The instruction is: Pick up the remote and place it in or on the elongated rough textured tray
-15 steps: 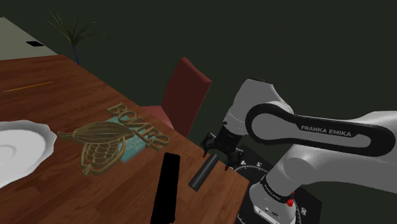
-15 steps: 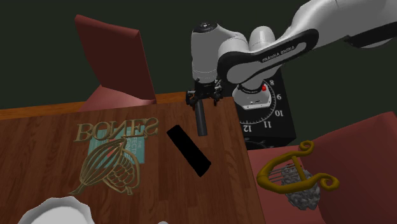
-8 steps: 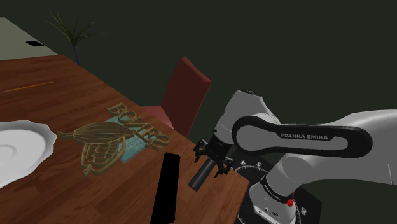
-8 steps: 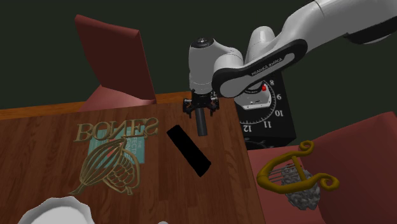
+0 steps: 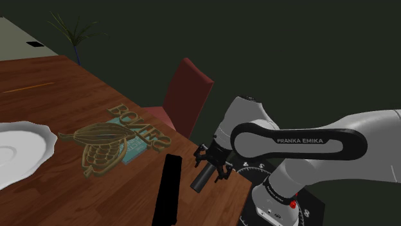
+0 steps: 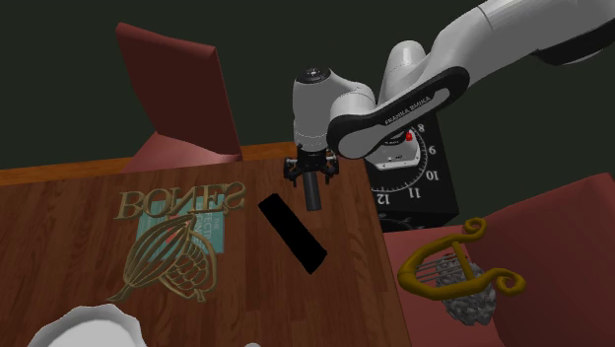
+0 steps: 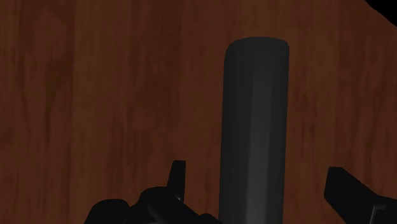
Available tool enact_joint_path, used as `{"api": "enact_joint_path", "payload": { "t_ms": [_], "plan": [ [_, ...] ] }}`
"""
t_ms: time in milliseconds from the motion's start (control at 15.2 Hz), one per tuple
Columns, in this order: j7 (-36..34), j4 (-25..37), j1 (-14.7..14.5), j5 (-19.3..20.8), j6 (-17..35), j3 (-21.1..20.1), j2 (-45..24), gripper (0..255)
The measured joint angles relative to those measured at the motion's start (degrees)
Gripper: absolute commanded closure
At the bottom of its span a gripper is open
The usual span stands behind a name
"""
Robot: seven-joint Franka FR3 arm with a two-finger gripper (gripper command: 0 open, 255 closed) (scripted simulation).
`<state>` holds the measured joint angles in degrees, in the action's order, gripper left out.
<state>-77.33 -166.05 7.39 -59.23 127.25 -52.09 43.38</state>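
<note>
The remote (image 7: 254,121) is a dark grey bar with a rounded end, lying near the wooden table's edge (image 5: 234,196) by the stand, and it shows as the remote (image 5: 201,179) and the remote (image 6: 314,194) from outside. My gripper (image 7: 261,191) hovers just above its near end, open, one finger on each side and neither touching. From outside, the gripper (image 5: 211,164) and gripper (image 6: 313,173) point down at it. The elongated tray (image 5: 168,189), drawn flat black, lies close beside the remote; the tray (image 6: 292,233) lies at an angle.
A "BONES" book (image 5: 122,138) with a gold pod design lies farther in on the table, and a white plate (image 5: 19,154) beyond it. A red chair (image 5: 186,96) stands at the table's far edge. A gold harp (image 6: 453,261) rests on a red seat beside the table.
The arm has lowered and drawn the open gripper down close over the remote's end. The remote and tray have not moved.
</note>
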Motion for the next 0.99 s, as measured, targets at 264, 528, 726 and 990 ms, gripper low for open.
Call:
{"api": "enact_joint_path", "payload": {
  "t_ms": [264, 528, 726, 990],
  "plan": [
    [0.0, 0.1, 0.0, 0.1, -0.1, 0.1, 0.1, 255],
    [0.0, 0.1, -0.1, 0.1, -0.3, 0.2, 0.2, 255],
    [0.1, 0.1, 0.0, 0.1, -0.3, 0.2, 0.1, 255],
    [-0.9, 0.6, -0.3, 1.4, -2.3, 1.5, 1.9, 255]
  ]
}}
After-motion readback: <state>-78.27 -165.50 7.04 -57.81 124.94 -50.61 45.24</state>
